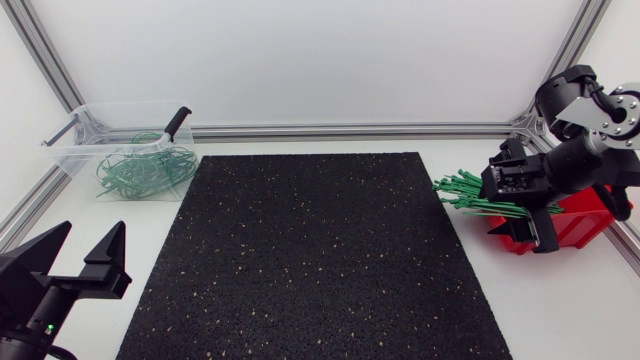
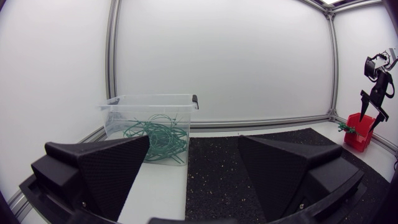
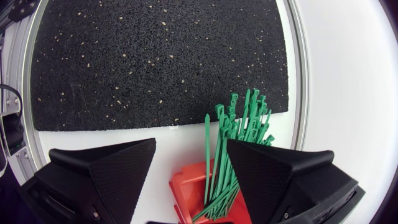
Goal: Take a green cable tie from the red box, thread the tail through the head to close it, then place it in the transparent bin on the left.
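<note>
**A robot test cell in a lab**

A white table (image 1: 570, 310) is boxed in by a frame (image 1: 330, 131) of bare aluminium rails, filled with plain white panels (image 1: 300, 60) at the back and sides, as in a built enclosure and not a lived-in room. A black speckled mat (image 1: 310, 260) covers the middle of the table as a set work surface. Two robot arms stand at its sides, the left arm (image 1: 30, 300) and the right arm (image 1: 590, 160). The only goods are sorted stock: straight green ties (image 1: 470, 195) in a red box (image 1: 585, 222) on one side, looped ties (image 1: 140, 172) in a clear bin (image 1: 75, 150) on the other.
</note>
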Tool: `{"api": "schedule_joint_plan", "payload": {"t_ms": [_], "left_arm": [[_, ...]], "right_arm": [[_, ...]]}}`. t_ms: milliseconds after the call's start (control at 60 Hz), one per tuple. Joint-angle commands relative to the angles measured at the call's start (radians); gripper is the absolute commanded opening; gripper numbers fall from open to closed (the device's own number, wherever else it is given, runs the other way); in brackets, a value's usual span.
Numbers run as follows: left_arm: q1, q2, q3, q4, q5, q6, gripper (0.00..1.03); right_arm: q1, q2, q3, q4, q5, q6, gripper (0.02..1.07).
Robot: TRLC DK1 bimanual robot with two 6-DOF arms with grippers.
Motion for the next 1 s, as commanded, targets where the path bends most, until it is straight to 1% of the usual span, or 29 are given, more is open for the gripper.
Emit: {"api": "schedule_joint_plan", "payload": {"t_ms": [0, 100, 183, 233, 283, 617, 983], "left_arm": [[0.007, -0.004, -0.041, -0.014, 0.001, -0.02, 0.99], [0.007, -0.004, -0.041, -0.014, 0.001, -0.02, 0.99], [0.007, -0.004, -0.041, -0.014, 0.001, -0.02, 0.99], [0.007, -0.004, -0.041, -0.014, 0.001, -0.02, 0.99], [0.007, -0.004, -0.041, -0.014, 0.001, -0.02, 0.99], [0.002, -0.004, -0.041, -0.016, 0.001, -0.02, 0.99], [0.001, -0.004, -0.041, -0.016, 0.002, -0.02, 0.99]], "right_arm": [[0.02, 0.043, 0.016, -0.029, 0.016, -0.049, 0.76], [0.04, 0.065, 0.017, -0.025, 0.033, -0.053, 0.61], [0.046, 0.089, 0.025, -0.022, 0.047, -0.055, 0.55], [0.049, 0.102, 0.03, -0.02, 0.054, -0.055, 0.55], [0.054, 0.116, 0.036, -0.017, 0.065, -0.056, 0.5], [0.054, 0.16, 0.062, 0.032, 0.071, -0.055, 0.49], [0.055, 0.228, 0.103, 0.033, 0.077, -0.058, 0.49]]}}
